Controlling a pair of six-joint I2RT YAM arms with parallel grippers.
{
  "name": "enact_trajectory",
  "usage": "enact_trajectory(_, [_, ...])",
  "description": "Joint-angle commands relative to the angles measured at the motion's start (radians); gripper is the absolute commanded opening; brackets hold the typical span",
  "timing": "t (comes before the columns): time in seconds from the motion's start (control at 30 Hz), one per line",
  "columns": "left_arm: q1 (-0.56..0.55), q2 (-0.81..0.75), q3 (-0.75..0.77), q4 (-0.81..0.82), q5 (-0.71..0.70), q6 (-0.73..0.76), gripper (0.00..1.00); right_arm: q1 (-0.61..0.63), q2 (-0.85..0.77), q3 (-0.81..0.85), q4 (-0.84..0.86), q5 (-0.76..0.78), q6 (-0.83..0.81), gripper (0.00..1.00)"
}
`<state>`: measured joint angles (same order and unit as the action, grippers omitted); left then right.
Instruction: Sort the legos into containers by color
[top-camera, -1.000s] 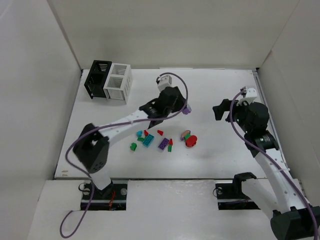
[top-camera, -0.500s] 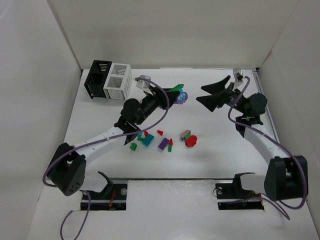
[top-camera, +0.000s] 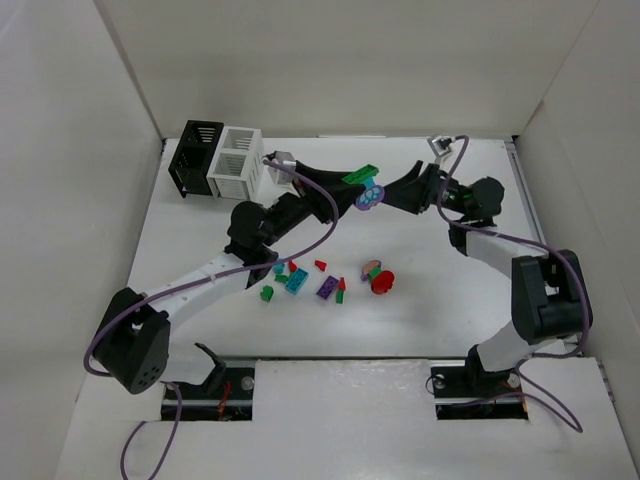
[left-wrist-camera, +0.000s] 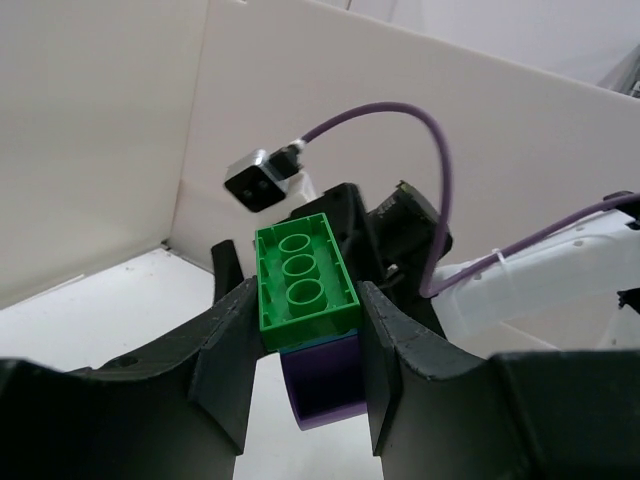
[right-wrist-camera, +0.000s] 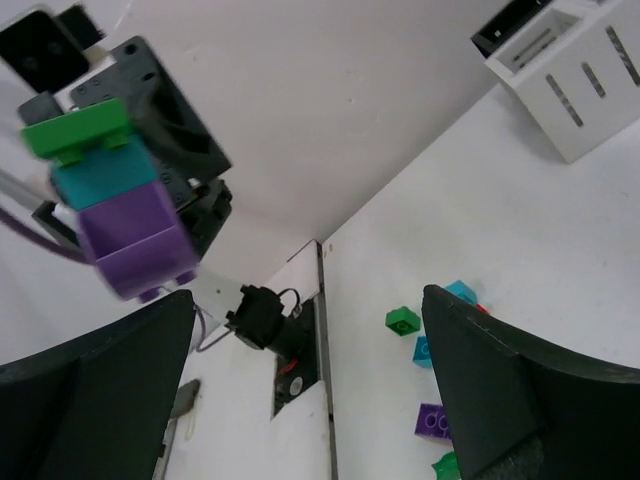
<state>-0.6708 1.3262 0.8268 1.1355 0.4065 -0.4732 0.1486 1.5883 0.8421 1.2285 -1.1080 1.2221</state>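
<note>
We find left gripper (left-wrist-camera: 307, 305) clamped on green-teal-purple stack (right-wrist-camera: 110, 190); right gripper (top-camera: 398, 192), jaws wide, has swung in beside it. Handover likely next.

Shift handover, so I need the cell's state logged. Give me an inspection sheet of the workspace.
Surface: white table, no spills seen.
Job's things: black bin and white bin side by side, far left corner; loose legos mid-table; green-teal-purple stack held in the air.
Clutter: nothing seen.
Pincers: left pincer shut on the stack; right pincer open, facing it.
Cables: purple cables loop along both arms.
Surroundings: white walls on three sides.
</note>
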Motion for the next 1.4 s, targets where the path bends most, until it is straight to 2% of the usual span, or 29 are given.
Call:
enact_trajectory(0.0, [0.02, -0.019, 0.015, 0.135, 0.043, -0.005, 0.0, 0.02, -0.105, 0.055, 0.583, -0.047, -0.035, 1.0])
enact_trajectory(0.2, [0.02, 0.001, 0.006, 0.176, 0.078, -0.064, 0.0, 0.054, -0.209, 0.015, 0.574, -0.087, -0.171, 1.0])
enact_trajectory(0.37, [0.02, 0.022, 0.006, 0.248, 0.161, -0.128, 0.0, 0.054, -0.209, 0.038, 0.529, -0.087, -0.184, 1.0])
enact_trajectory(0.57, [0.02, 0.065, 0.015, 0.288, 0.179, -0.176, 0.0, 0.075, -0.166, 0.089, 0.54, -0.075, -0.153, 1.0])
enact_trajectory(0.67, [0.02, 0.074, 0.015, 0.325, 0.19, -0.2, 0.0, 0.075, -0.139, 0.098, 0.583, -0.052, -0.125, 0.92])
enact_trajectory(0.7, [0.02, 0.074, 0.015, 0.339, 0.19, -0.214, 0.0, 0.084, -0.139, 0.112, 0.583, -0.052, -0.116, 0.87])
enact_trajectory(0.73, [0.02, 0.085, 0.015, 0.339, 0.19, -0.214, 0.0, 0.085, -0.127, 0.123, 0.583, -0.052, -0.116, 0.78])
enact_trajectory(1.03, [0.02, 0.114, 0.006, 0.414, 0.132, -0.255, 0.0, 0.103, -0.116, 0.114, 0.583, -0.076, -0.116, 0.78])
enact_trajectory(1.1, [0.02, 0.114, 0.006, 0.414, 0.121, -0.255, 0.0, 0.103, -0.116, 0.114, 0.583, -0.076, -0.116, 0.66])
enact_trajectory(1.13, [0.02, 0.114, 0.006, 0.424, 0.121, -0.255, 0.0, 0.103, -0.107, 0.114, 0.583, -0.085, -0.116, 0.63])
enact_trajectory(1.3, [0.02, 0.085, -0.005, 0.414, 0.075, -0.22, 0.0, 0.103, -0.097, 0.104, 0.583, -0.085, -0.116, 0.61])
enact_trajectory(1.37, [0.02, 0.076, -0.005, 0.403, 0.075, -0.193, 0.0, 0.103, -0.087, 0.104, 0.583, -0.085, -0.116, 0.49])
